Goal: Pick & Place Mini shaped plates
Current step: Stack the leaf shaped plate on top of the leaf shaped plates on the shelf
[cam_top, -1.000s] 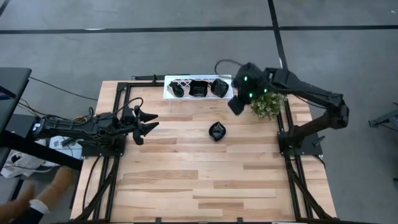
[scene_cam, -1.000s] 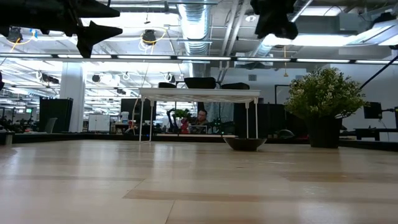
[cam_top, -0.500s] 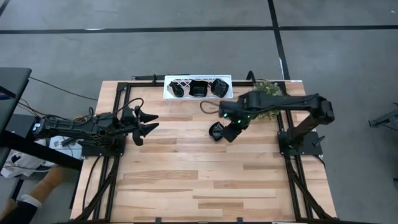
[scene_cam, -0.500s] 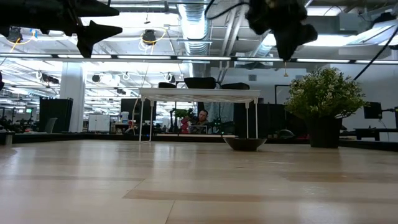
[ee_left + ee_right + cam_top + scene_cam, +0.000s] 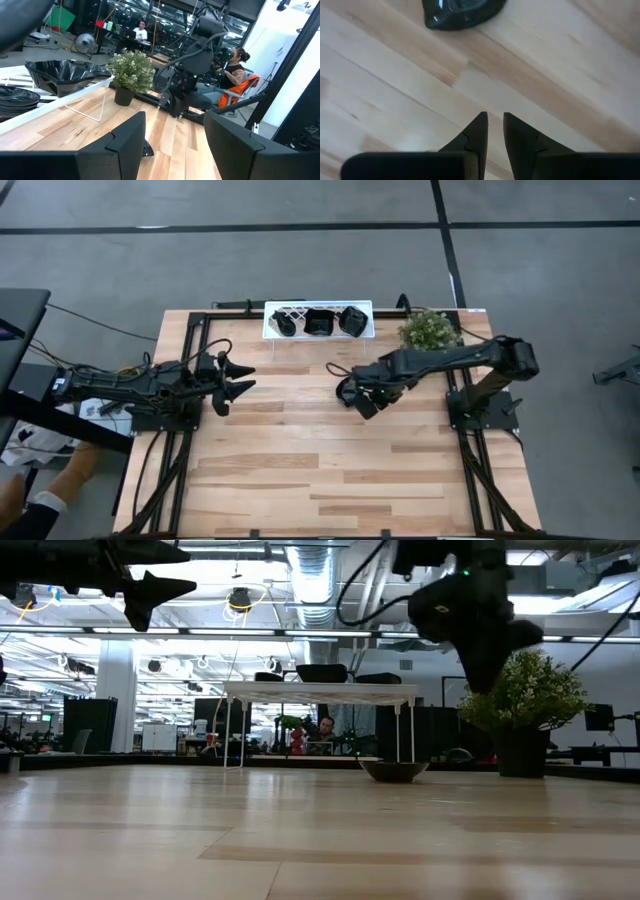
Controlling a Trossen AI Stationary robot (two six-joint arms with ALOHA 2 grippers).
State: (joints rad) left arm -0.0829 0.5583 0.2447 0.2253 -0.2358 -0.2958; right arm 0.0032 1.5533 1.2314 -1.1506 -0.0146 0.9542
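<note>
Light butcher-block table (image 5: 330, 470), open-plan office behind. One mini plate (image 5: 462, 11) lies mid-frame; right gripper (image 5: 494, 131) hovers over it, fingers barely parted, empty. Left gripper (image 5: 238, 376) spread at left.

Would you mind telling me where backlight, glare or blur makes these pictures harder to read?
Low view: bright ceiling lights silhouette the right hand and the plate on the table. Right wrist view: the plate shows a small glare spot and is cut by the frame. Left wrist view: the near fingers are dark but sharp.
</note>
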